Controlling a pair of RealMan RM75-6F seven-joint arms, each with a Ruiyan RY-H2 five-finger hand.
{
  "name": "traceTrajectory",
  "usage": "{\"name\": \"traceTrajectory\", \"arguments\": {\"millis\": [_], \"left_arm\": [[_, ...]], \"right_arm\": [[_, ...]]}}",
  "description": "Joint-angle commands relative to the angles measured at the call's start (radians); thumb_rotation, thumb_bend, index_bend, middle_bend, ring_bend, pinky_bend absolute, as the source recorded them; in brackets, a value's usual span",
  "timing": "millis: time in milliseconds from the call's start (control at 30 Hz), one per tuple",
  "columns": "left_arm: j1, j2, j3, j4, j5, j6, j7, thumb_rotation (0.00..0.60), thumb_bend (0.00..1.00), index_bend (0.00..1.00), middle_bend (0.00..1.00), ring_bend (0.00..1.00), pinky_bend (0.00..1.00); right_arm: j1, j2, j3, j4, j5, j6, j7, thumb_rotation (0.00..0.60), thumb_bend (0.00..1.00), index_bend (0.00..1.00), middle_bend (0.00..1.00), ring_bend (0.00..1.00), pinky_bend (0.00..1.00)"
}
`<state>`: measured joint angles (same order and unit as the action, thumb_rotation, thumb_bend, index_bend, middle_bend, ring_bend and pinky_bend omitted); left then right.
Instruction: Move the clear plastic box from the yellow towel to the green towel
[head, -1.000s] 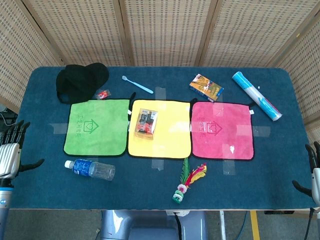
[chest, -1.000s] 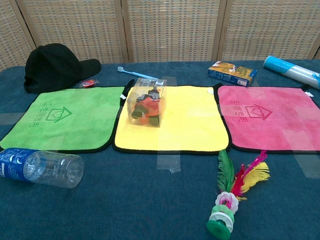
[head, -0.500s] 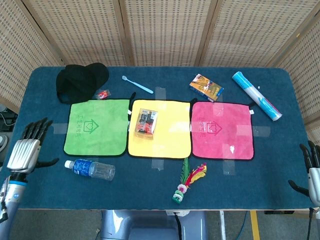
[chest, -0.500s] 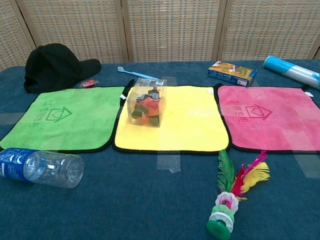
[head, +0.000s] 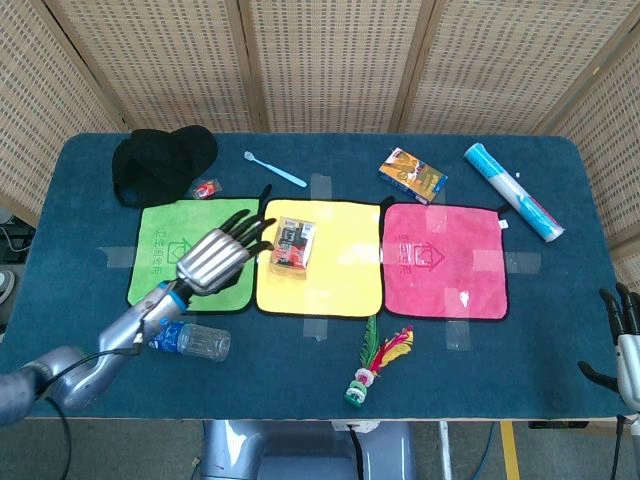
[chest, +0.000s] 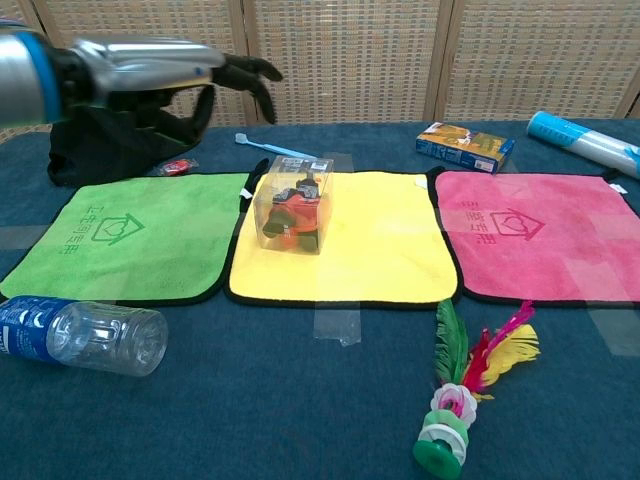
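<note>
The clear plastic box (head: 292, 244) (chest: 294, 212), with an orange and black item inside, stands on the left part of the yellow towel (head: 335, 270) (chest: 370, 245). The green towel (head: 160, 260) (chest: 120, 240) lies just left of it. My left hand (head: 218, 255) (chest: 170, 78) hovers open above the green towel's right side, its fingers spread and pointing toward the box without touching it. My right hand (head: 625, 340) is open at the table's right edge, far from the box.
A water bottle (head: 180, 338) (chest: 85, 335) lies in front of the green towel. A black cap (head: 160, 160), a small red item (head: 205, 188) and a toothbrush (head: 276, 169) lie behind. A pink towel (head: 445, 260), a snack box (head: 411, 174), a tube (head: 512, 190) and a feather shuttlecock (head: 375, 362) are to the right.
My left hand has swung in from the table's left edge to above the green towel, close to the box. The right hand has barely moved. The box has stayed put.
</note>
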<state>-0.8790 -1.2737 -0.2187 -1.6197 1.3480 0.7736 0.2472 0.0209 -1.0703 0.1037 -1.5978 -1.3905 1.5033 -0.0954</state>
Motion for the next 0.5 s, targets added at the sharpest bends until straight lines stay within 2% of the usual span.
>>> {"name": "traceTrajectory", "arguments": {"millis": [33, 100, 200, 367, 500], "left_arm": [[-0.119, -0.108, -0.050, 0.101, -0.120, -0.103, 0.100, 0.600, 1.00, 0.25, 0.00, 0.02, 0.00], [-0.197, -0.197, -0.048, 0.202, -0.164, -0.143, 0.191, 0.600, 1.00, 0.26, 0.00, 0.03, 0.00], [-0.261, -0.274, -0.037, 0.291, -0.243, -0.172, 0.271, 0.600, 1.00, 0.30, 0.04, 0.07, 0.03], [-0.333, -0.349, -0.010, 0.372, -0.350, -0.199, 0.363, 0.600, 1.00, 0.33, 0.07, 0.12, 0.08], [-0.369, -0.378, 0.014, 0.395, -0.426, -0.205, 0.406, 0.600, 1.00, 0.34, 0.08, 0.14, 0.13]], "right_arm": [[0.000, 0.002, 0.004, 0.005, 0.011, -0.007, 0.007, 0.600, 0.00, 0.00, 0.00, 0.00, 0.00], [0.003, 0.003, 0.007, 0.011, 0.024, -0.018, 0.014, 0.600, 0.00, 0.00, 0.00, 0.00, 0.00], [0.005, 0.004, 0.007, 0.014, 0.027, -0.026, 0.019, 0.600, 0.00, 0.00, 0.00, 0.00, 0.00], [0.008, 0.004, 0.009, 0.019, 0.037, -0.040, 0.026, 0.600, 0.00, 0.00, 0.00, 0.00, 0.00], [0.010, 0.005, 0.012, 0.025, 0.047, -0.048, 0.035, 0.600, 0.00, 0.00, 0.00, 0.00, 0.00]]}}
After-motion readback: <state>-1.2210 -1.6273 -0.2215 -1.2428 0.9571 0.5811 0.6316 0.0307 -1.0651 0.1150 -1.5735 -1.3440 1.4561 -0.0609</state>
